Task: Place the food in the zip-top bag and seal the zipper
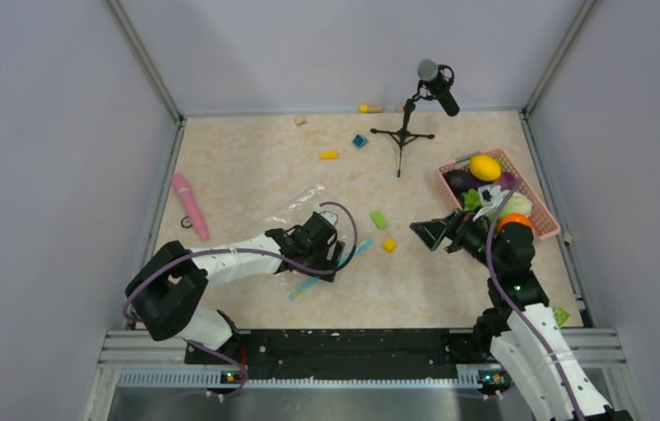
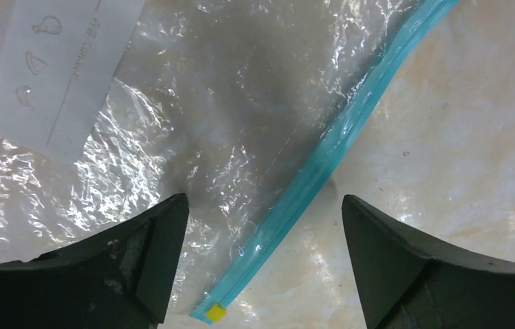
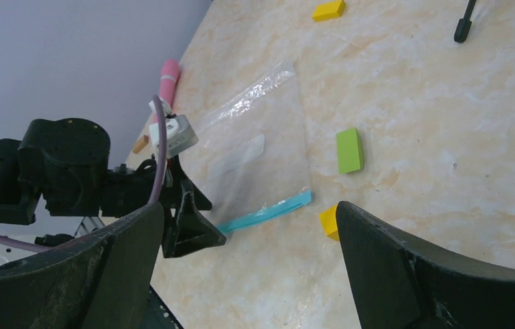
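Note:
The clear zip-top bag (image 1: 296, 210) lies flat on the table, its white label (image 2: 63, 62) facing up. Its teal zipper (image 2: 323, 157) runs diagonally between the fingers of my left gripper (image 2: 263, 205), which hangs open just over the strip near the end with the yellow tab (image 2: 216, 313). The food sits in a pink basket (image 1: 548, 221) at the right: a yellow lemon (image 1: 484, 167), a dark eggplant (image 1: 460, 181) and an orange (image 1: 514, 223) show. My right gripper (image 1: 427, 232) is open and empty beside the basket, facing the bag (image 3: 255, 144).
A microphone on a tripod (image 1: 405, 132) stands at the back centre. A pink cylinder (image 1: 190, 206) lies at the left. Small blocks are scattered about: yellow (image 1: 328, 155), blue (image 1: 359, 140), green (image 1: 380, 219) and yellow (image 1: 389, 245). Grey walls enclose the table.

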Tool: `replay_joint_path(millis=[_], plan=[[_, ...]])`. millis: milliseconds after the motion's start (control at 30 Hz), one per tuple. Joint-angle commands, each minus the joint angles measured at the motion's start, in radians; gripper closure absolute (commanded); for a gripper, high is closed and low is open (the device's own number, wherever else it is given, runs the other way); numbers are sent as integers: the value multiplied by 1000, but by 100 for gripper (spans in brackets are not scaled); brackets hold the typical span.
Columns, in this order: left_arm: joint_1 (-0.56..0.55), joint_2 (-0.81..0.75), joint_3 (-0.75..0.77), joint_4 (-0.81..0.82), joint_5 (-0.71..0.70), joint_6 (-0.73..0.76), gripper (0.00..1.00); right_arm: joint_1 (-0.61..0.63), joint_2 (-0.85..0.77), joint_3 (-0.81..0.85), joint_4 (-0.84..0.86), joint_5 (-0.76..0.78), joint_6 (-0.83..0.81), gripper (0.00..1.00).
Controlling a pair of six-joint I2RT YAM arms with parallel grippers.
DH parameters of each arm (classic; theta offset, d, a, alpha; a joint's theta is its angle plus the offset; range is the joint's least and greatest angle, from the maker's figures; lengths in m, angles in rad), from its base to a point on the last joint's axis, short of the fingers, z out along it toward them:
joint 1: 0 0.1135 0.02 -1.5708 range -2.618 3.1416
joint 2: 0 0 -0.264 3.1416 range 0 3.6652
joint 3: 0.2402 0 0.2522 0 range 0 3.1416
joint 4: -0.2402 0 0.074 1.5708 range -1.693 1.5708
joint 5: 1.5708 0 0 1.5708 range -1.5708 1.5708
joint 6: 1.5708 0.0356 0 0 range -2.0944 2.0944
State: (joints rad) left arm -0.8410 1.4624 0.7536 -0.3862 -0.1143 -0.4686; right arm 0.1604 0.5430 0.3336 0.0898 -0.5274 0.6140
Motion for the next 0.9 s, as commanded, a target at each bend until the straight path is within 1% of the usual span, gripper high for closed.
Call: replay_joint_path(millis=[0,33,100,233,267,300,400,467,600,667,733,800,867], plan=[[-3,51,52,23,-4,7,24,-6,-43,-8,50,-20,4,5],[-3,58,54,26,-4,4,31,-6,-50,-9,50,-18,3,5],[-3,66,58,33,-2,-1,50,-6,-60,-12,48,-16,5,5],[-3,64,52,55,17,-6,83,-6,-70,-13,45,-10,5,6],[-3,60,50,63,24,-8,94,-6,-69,-15,47,-8,5,6],[-3,53,47,73,34,-10,100,-6,-67,-16,47,-7,5,6],[-3,11,31,102,73,-16,100,-6,-53,-19,53,-5,14,6],[-3,-51,13,129,100,-27,100,-6,-40,-25,81,-27,29,8],[-3,-222,-65,235,176,-60,100,21,6,-66,226,-111,82,11],[-3,-321,-112,298,215,-75,100,119,40,-54,236,-73,48,11],[-4,-406,-149,339,239,-87,100,270,90,-21,212,39,-26,11],[-3,-476,-190,375,291,-93,100,431,150,3,225,223,-73,11],[-3,-526,-218,418,330,-106,100,545,223,18,269,363,-80,14]])
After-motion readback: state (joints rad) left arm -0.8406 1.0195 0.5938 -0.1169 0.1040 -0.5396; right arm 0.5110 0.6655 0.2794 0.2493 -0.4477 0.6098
